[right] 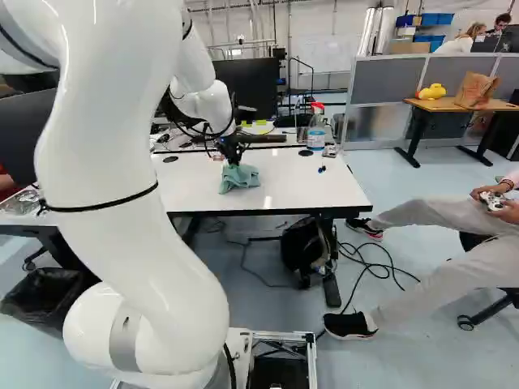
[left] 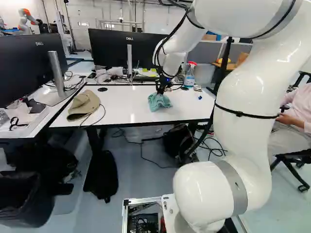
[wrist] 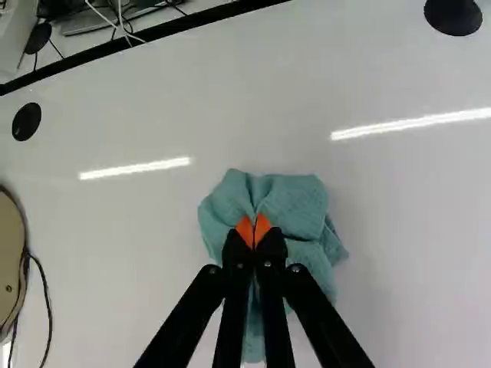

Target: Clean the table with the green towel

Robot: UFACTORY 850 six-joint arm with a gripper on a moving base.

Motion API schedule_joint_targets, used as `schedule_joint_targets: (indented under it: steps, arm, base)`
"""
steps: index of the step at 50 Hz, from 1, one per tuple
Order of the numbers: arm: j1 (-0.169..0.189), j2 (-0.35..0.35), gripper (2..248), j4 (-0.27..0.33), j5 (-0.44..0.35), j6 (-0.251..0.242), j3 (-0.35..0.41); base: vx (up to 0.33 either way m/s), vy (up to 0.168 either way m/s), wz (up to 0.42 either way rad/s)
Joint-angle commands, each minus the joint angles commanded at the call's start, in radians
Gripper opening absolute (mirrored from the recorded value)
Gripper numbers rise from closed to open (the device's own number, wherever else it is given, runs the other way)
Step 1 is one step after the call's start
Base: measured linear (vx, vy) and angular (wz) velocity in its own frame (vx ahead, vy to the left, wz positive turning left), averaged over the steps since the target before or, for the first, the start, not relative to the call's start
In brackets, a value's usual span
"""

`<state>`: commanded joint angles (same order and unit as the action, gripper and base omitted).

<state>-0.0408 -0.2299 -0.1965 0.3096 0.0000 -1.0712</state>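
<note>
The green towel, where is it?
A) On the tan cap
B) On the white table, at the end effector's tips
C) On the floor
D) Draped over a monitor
B: the green towel lies bunched on the white table, pinched between the orange pads of the end effector.

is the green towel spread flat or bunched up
Bunched up: the towel is crumpled, its creases gathering where the gripper pinches it.
</note>
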Motion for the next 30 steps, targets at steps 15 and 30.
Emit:
schedule_joint_targets:
  steps: [15,30]
  arm:
    - [-0.038,-0.009,23,0.000,0.000,0.000,-0.051]
    - [-0.084,-0.019,23,0.000,0.000,0.000,-0.062]
  base:
    - [0.000,0.000,0.000]
    - [0.000,0.000,0.000]
